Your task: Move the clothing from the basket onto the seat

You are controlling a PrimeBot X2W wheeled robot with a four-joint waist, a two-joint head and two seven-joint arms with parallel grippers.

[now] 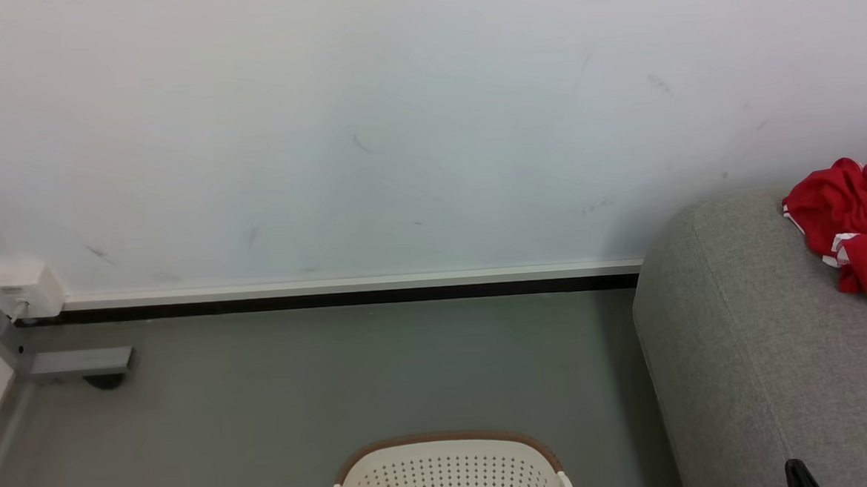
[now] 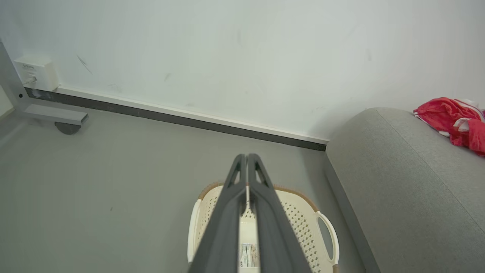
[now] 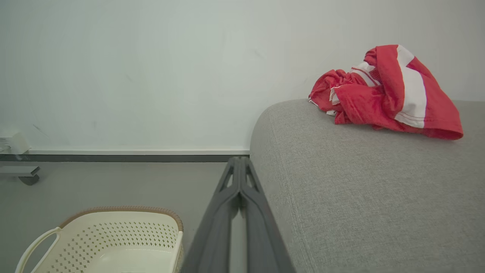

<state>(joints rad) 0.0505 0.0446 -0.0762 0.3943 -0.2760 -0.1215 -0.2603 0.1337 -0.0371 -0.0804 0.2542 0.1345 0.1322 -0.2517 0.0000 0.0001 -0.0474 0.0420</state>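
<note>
Lying crumpled on top of the seat (image 3: 360, 189), the clothing (image 3: 382, 94) is resting toward the seat's wall side, its red fabric and white stripes bunching into a loose heap. The basket (image 3: 125, 235) is standing on the grey floor (image 1: 336, 375) just off the seat's rounded end, not touching the upholstery, with its brown rim and rows of small holes showing and a paper label (image 2: 248, 254) lying on its bottom. The left gripper (image 2: 247, 157) is hanging off the seat's end, over the basket, its two dark fingers pressing together along their length. The right gripper (image 3: 239, 161) is hanging nearer the seat, beside its rounded end, and its fingers are likewise lying flat against each other. Away from the seat, a dark baseboard (image 1: 332, 298) is running along the foot of the white wall (image 1: 398, 126), and a white box (image 1: 24, 289) is sitting on that wall above a grey metal foot (image 1: 76, 362).
</note>
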